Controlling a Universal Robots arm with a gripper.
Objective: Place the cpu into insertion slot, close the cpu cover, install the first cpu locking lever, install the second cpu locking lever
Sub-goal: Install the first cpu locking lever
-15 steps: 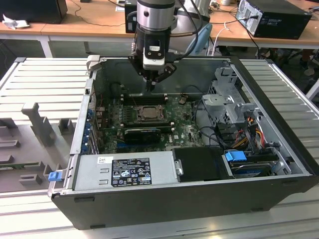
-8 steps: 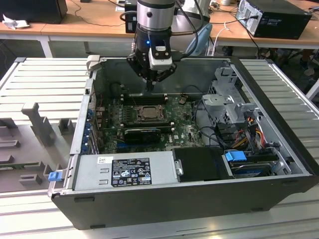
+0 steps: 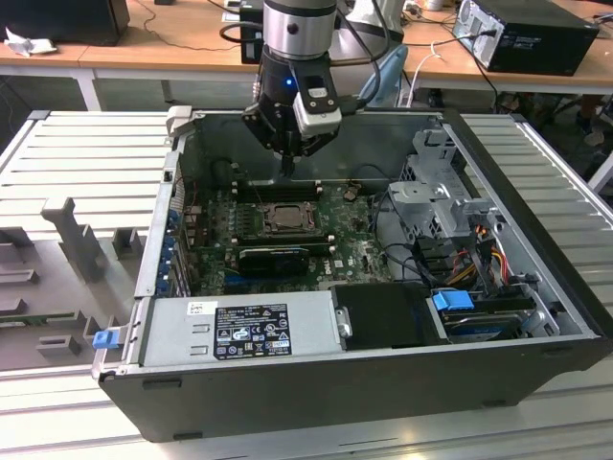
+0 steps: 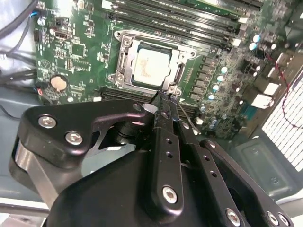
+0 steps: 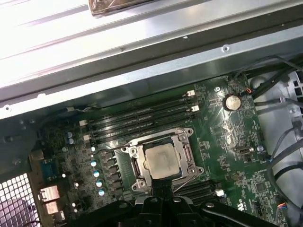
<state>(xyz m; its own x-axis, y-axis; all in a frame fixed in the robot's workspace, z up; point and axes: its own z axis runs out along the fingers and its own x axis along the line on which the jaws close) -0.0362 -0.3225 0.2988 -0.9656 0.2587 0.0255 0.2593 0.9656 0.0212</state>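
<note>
Nearest the second wrist camera, the black jaws are drawn together to a narrow tip. They hold nothing we can see, and the tip hangs just beside one corner of the insertion slot [image 4: 122, 64]. The cpu [image 4: 150, 66] sits flat inside the slot, pale metal top up. The cpu cover [image 4: 182, 56] lies down around it, with the chip showing through its window. A thin wire rod [image 4: 180, 112], likely a locking lever, runs past the tip; we cannot tell whether it is latched.

Handling, our judgement: the chip is light, stiff, smooth-topped and thin at the edge. Take it by two opposite edges and never press toward the fragile pin field. The cover is thin, springy sheet; push on the frame, not the chip.

Beyond the socket lie long black memory slots [image 4: 189, 21] and a coin cell [image 4: 58, 83] on the green board. Marks on the chip top are faint, not legible.

Farther out, in the exterior view, the power supply [image 3: 172, 331] carries a black printed label [image 3: 251, 331]; we leave its print unread. A wooden tabletop [image 3: 172, 53] stands behind.
</note>
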